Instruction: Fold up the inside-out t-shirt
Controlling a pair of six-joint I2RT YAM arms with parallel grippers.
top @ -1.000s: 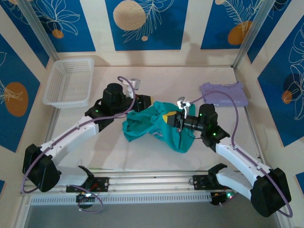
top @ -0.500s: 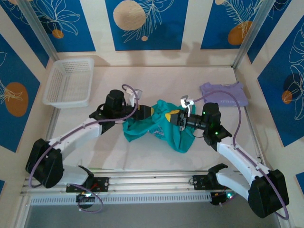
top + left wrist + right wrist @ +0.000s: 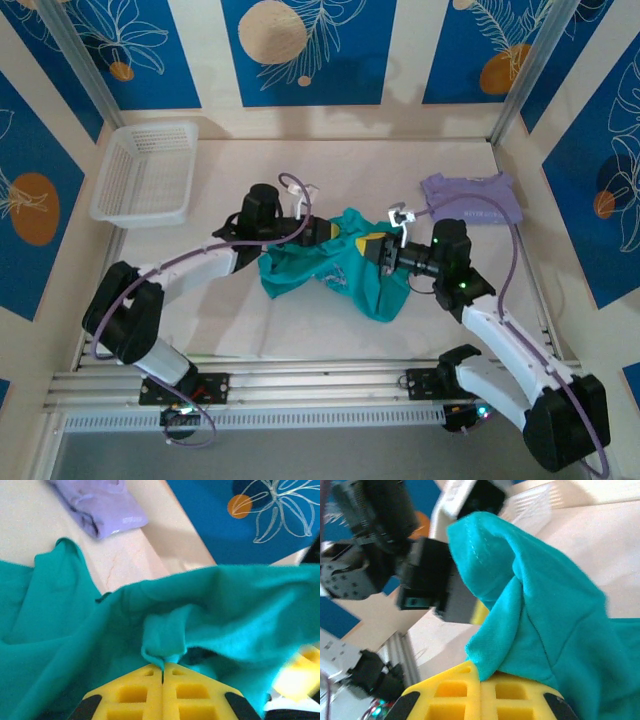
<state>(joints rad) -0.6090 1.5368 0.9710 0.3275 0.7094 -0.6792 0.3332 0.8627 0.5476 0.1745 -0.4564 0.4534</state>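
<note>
The teal-green inside-out t-shirt [image 3: 330, 265] hangs bunched between both arms above the table's middle. My left gripper [image 3: 331, 232] holds its upper left part; in the left wrist view the yellow fingers [image 3: 163, 671] are shut with a fold of teal cloth [image 3: 165, 635] pinched at the tips. My right gripper [image 3: 372, 247] holds the upper right part; in the right wrist view its yellow fingers [image 3: 481, 672] are shut on a teal edge [image 3: 530, 625]. The two grippers sit close together, facing each other.
A folded pale lavender shirt [image 3: 472, 198] lies at the back right, also in the left wrist view [image 3: 100, 505]. A white mesh basket [image 3: 146, 172] stands at the back left. Blue patterned walls enclose the table. The left arm's body [image 3: 420, 585] looms close before the right wrist.
My left gripper has moved right and slightly forward toward the right gripper, and has just shut on the cloth. The right gripper has shifted a little right and stayed on the cloth.
</note>
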